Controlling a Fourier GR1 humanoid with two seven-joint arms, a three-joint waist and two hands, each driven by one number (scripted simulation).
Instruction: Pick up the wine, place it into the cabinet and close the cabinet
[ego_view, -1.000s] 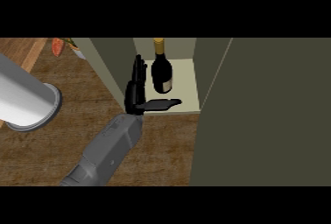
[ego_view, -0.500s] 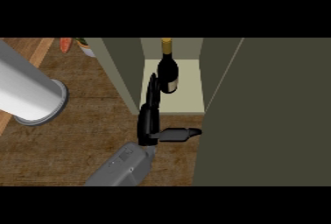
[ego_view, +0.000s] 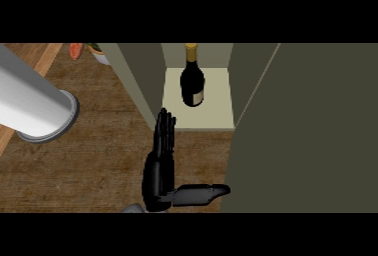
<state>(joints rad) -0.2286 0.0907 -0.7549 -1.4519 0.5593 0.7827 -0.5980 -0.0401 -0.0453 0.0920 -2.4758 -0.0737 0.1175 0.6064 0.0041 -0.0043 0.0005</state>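
The wine bottle stands inside the cabinet on its pale shelf, at about 12 o'clock in the head view, gold-capped neck toward the top edge. The cabinet door is not closed; the shelf opening is exposed. One black hand shows at 6 o'clock, over the wooden counter, fingers straight and pointing toward 12 o'clock, thumb spread toward 3 o'clock, holding nothing and well apart from the bottle. From this view alone I cannot tell which hand it is. A grey cylinder lies at 9 o'clock.
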